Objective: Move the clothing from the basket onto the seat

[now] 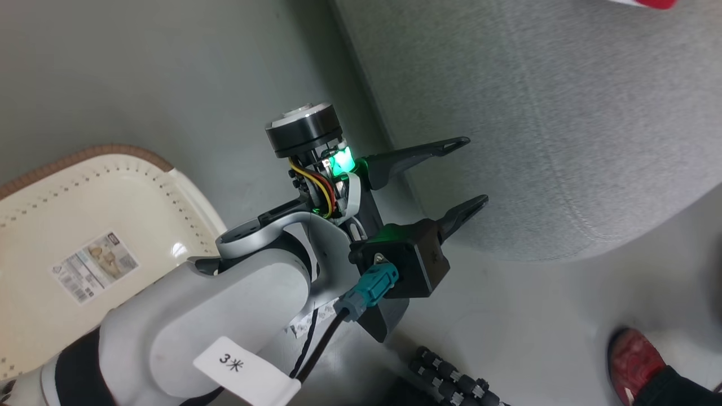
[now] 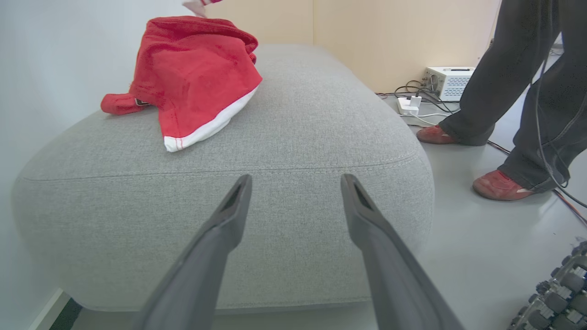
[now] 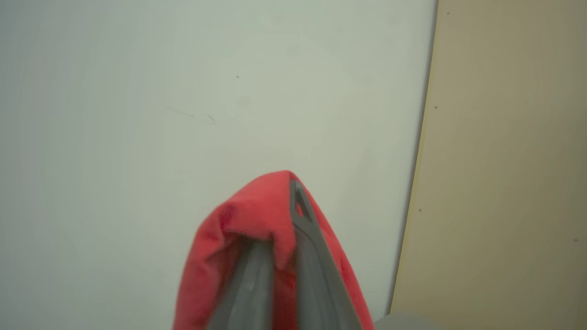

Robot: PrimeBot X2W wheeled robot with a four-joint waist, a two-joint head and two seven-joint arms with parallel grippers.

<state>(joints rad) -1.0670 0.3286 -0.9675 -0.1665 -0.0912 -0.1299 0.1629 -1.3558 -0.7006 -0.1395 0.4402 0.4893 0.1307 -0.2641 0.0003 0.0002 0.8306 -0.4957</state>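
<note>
Left jaws are hanging released near the seat [image 2: 302, 123]. Right jaws are clenching red clothing [image 3: 254, 206].

You can read one marking: "3米" on the white tag [image 1: 245, 369] on the forearm [image 1: 186, 316]; print on the basket's [image 1: 84, 155] label [image 1: 95, 266] is too small.

Head cam looks steeply down, seat [image 1: 564, 141] at upper right, basket [image 1: 141, 186] across floor [image 1: 169, 84] from seat at left. Left wrist cam sits low and near, level with seat front, facing it. Right wrist cam faces wall [image 3: 183, 91], clothing [image 3: 238, 220] right at lens. 2 views share seat front edge: head, left wrist
</note>
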